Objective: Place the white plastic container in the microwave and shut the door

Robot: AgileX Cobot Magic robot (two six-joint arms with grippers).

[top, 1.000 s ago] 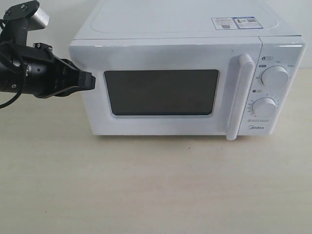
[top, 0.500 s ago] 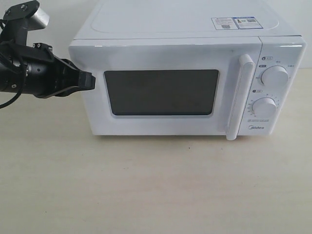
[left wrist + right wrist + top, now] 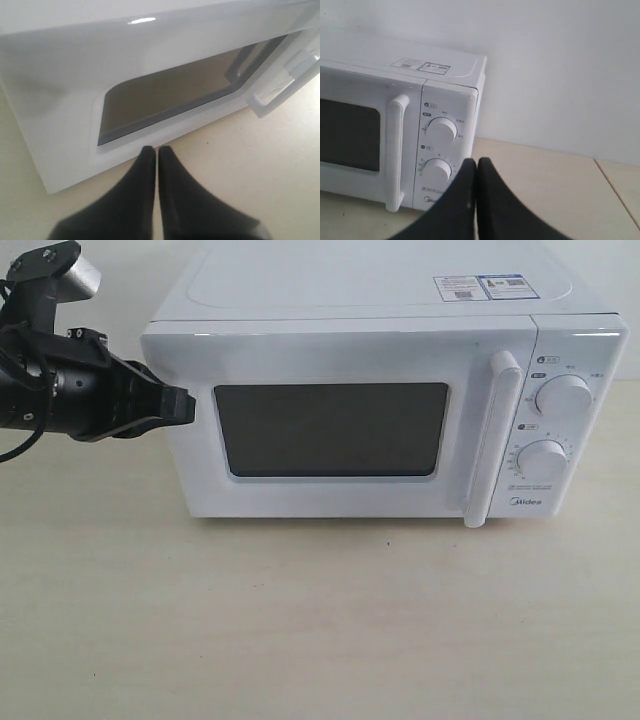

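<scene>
We see our right pincer point(image 3: 476, 162) with its two dark fingers pressed tip to tip, nothing between them. Ahead of the pincer and off to one side stands the microwave point(image 3: 445, 70), white, on the pale tabletop point(image 3: 545, 190). Its door point(image 3: 350, 86) lies flush with the front. The dark window point(image 3: 345, 132) is partly cut off by the frame edge, and the tall bar handle point(image 3: 396, 150) stands upright beside the control panel. Of the two round dials, the lower dial point(image 3: 437, 170) appears just past the fingertips, with the upper dial point(image 3: 442, 131) above it. Stickers point(image 3: 420, 65) lie on the microwave's top. Straight ahead of the pincer, beyond the tabletop, rises a plain white wall point(image 3: 560, 60).
</scene>
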